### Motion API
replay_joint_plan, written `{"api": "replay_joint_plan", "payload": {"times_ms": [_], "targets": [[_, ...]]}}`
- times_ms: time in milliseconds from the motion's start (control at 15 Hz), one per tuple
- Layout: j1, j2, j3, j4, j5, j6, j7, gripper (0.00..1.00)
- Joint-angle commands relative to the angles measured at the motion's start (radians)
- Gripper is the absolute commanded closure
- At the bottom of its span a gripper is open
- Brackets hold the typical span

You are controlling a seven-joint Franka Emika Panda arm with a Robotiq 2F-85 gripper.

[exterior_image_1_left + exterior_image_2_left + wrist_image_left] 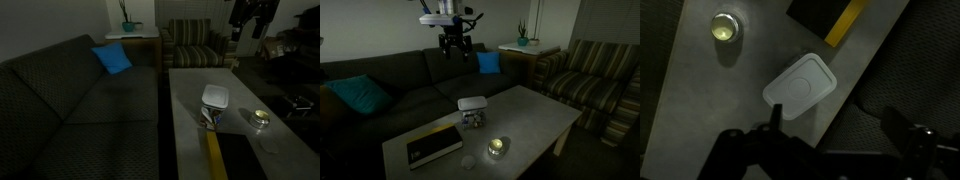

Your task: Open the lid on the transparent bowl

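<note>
Pincer (453, 47) spread, hanging high over table (535, 115), probably to line up above lid (802, 85). Lid seated flat on transparent bowl (473, 119), closing it; untouched.

Materials and finishes: the lid (800, 85), pale, smooth matt plastic; the transparent bowl (473, 120), clear with glinting highlights; round tin (725, 27), shiny gold-tinted metal; desk (700, 110), grey mottled matt top; sofa (60, 95), dark coarse-woven cloth; cushion (112, 59), smooth blue fabric; armchair (195, 45), striped upholstery.
</note>
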Motion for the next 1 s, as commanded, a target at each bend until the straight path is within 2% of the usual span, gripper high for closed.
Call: {"api": "replay_joint_plan", "payload": {"times_ms": [0, 467, 867, 933], "targets": [[-0.010, 0.118, 0.009, 0.089, -0.018, 0.006, -0.016, 0.00], [-0.045, 0.429, 0.033, 0.412, -0.006, -0.093, -0.120, 0.00], [-0.036, 0.610, 0.031, 0.654, -0.010, -0.230, -0.150, 0.00], [-0.032, 0.634, 0.029, 0.685, -0.011, -0.247, -0.148, 0.08]]}}
